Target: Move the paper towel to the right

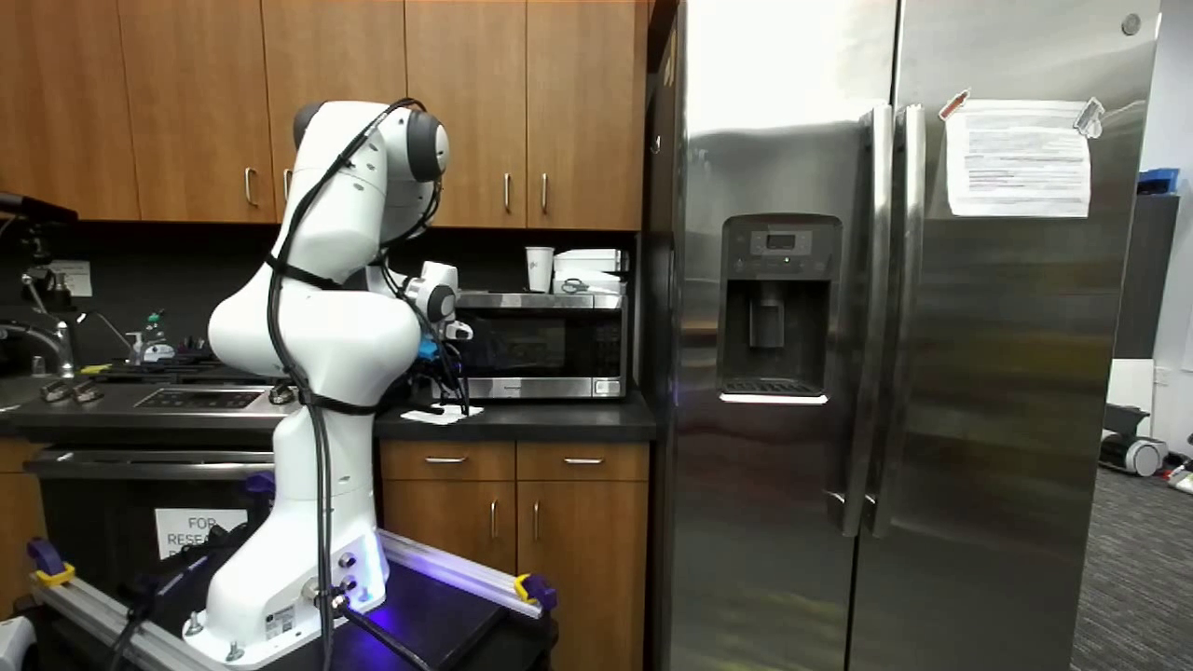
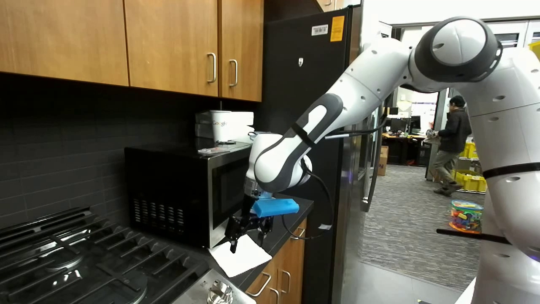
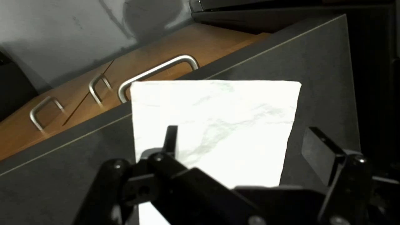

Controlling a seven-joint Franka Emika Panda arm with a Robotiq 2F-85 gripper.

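Observation:
The paper towel [image 2: 242, 264] [image 1: 424, 418] is a flat white sheet [image 3: 237, 125] on the dark countertop. In the exterior views it lies in front of the microwave. My gripper [image 3: 245, 143] is black, open and empty, with its fingers pointing down over the towel. In the wrist view the left finger overlaps the towel, and the right finger is past its right edge, over bare counter. The gripper also shows over the towel in both exterior views [image 2: 247, 242] [image 1: 449, 396]. I cannot tell whether the fingertips touch the towel. The gripper hides the towel's near part in the wrist view.
The microwave [image 2: 168, 185] stands behind the towel, with a cup [image 2: 220, 126] and white boxes on top. The stove [image 2: 84, 261] is on one side and the fridge [image 1: 774, 522] on the other. The counter's front edge [image 3: 78, 140] runs close to the towel, above drawers with handles.

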